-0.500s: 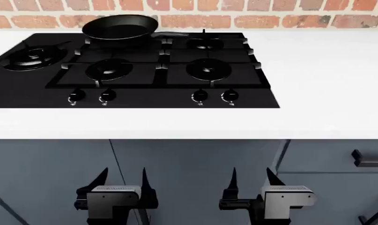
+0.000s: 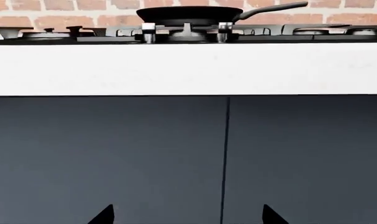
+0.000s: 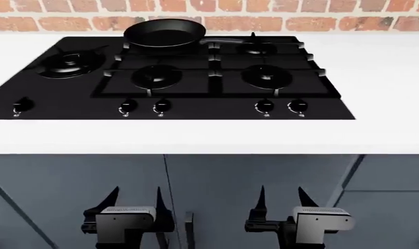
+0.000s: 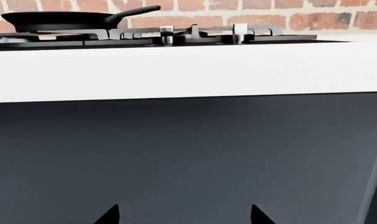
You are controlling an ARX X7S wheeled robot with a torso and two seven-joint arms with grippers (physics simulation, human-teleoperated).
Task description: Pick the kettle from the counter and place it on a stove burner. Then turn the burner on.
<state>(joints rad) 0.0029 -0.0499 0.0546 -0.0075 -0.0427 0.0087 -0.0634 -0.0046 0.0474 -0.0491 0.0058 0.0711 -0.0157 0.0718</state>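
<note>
Head view: left gripper [image 3: 135, 201] and right gripper [image 3: 283, 199] hang low at the frame's bottom, fingers upward, jaws wide apart, below the counter [image 3: 209, 136]; pan [image 3: 163, 34] sits upper centre.

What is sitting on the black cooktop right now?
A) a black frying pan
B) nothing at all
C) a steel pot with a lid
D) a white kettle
A: a black frying pan rests on a rear grate of the cooktop, its handle pointing toward the robot's right; no kettle or pot shows in any view.
</note>
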